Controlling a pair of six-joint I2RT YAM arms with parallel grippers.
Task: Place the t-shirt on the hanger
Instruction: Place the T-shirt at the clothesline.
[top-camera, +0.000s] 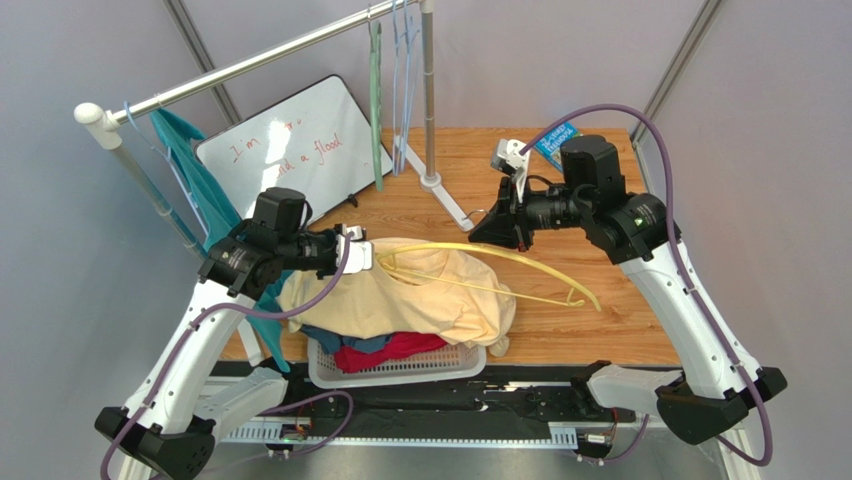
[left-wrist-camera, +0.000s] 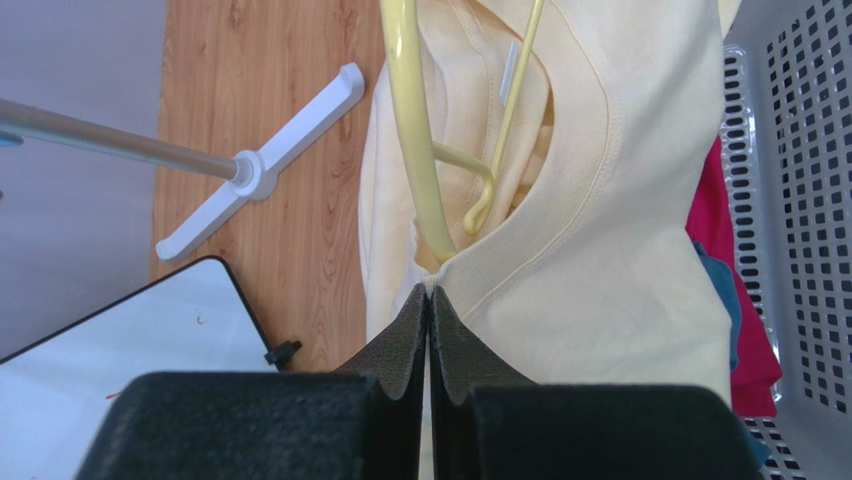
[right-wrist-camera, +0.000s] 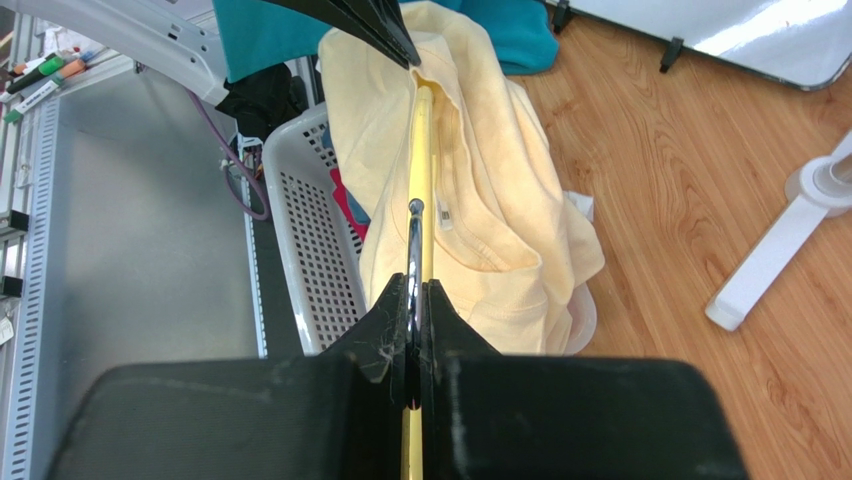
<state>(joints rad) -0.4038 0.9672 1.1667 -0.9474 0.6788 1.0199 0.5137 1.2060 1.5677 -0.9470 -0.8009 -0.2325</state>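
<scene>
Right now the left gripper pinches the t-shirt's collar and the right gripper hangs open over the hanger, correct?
No: the right gripper is shut on the hanger, as the right wrist view shows. The left gripper does pinch the t-shirt collar.

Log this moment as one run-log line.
left end effector: shut on t-shirt collar | right end effector: shut on hanger hook | hanger: one end inside neck

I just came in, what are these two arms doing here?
The left gripper is shut on the neck edge of the t-shirt, which lies draped over a laundry basket. The right gripper pinches the yellow hanger at its metal hook. One end of the hanger is inside the neck opening; the other end is outside, so the shirt is not yet hung.
</scene>
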